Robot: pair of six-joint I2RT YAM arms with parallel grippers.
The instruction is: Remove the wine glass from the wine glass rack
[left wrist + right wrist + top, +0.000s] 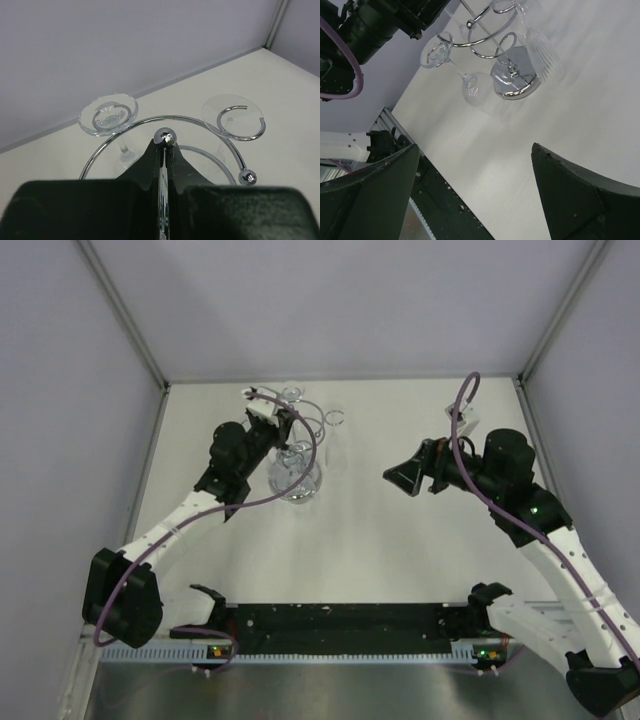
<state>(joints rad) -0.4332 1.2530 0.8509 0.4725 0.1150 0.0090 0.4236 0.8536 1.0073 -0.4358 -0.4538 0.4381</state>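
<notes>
White table [400,570], gray walls. The rack [297,480] stands at back left, with 2 wine glasses [109,116] [235,112] hanging upside down in its loops. The left gripper [164,150] seemingly pinches the rack's post. The right gripper [475,147] gapes wide, well apart.

Left wine glass [109,120] and right wine glass [233,116] hang on rack [165,136].

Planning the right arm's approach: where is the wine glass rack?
Top view: the wine glass rack stands left of centre, toward the back wall, its post clamped in the left gripper.
</notes>
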